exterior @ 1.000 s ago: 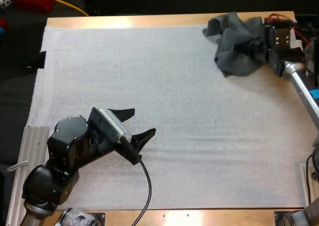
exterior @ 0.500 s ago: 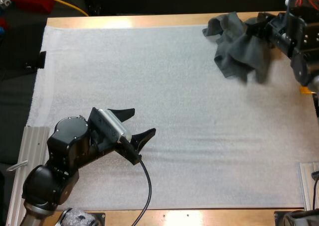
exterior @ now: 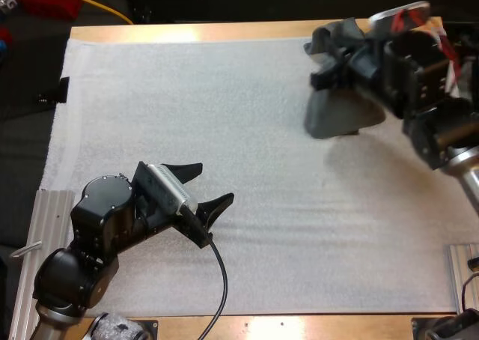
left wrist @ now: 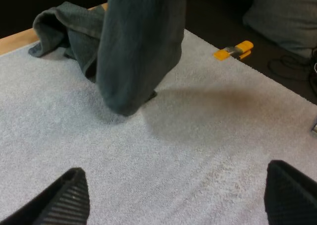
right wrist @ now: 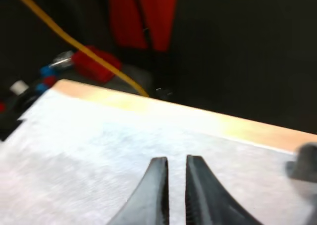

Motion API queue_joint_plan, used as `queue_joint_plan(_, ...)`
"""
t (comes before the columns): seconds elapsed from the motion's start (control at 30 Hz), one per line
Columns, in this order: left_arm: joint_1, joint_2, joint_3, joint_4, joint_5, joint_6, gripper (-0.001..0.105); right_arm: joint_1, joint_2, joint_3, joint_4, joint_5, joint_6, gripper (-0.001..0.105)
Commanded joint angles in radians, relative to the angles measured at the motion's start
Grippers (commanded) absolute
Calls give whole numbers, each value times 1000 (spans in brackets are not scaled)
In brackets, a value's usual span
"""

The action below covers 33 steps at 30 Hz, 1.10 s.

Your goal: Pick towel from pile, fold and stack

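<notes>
As it hangs limp, towel (exterior: 337, 114) dark grey-green, draped | right end effector (exterior: 331, 69) clamped on it | left end effector (exterior: 213, 183) apart

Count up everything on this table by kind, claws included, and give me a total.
Towels: 2, a hanging towel pinched in the right claw, and what looks like a second, crumpled towel on the mat behind it.
Claws: 2, the right one and the left claw, which is open over bare mat.
Mat: 1.
Total: 5.
</notes>
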<state>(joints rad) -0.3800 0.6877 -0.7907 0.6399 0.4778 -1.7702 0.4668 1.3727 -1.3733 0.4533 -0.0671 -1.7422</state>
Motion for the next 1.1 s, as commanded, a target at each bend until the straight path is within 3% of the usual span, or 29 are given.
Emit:
queue_joint_plan(0.0, -4, -2, -6, -16, -2, -1, 71, 25, -4, -9, -10, 18, -16, 1)
queue_joint_plan(0.6, -4, -2, -6, -16, -2, -1, 71, 196, 6, -69, -201, 67, -32, 1)
queue_joint_plan(0.73, -4, -2, -6, -16, -2, -1, 71, 231, 39, -66, -103, 46, -34, 1)
queue_joint_plan(1.07, -4, -2, -6, -16, -2, -1, 71, 325, 102, -44, 344, 0, -34, 1)
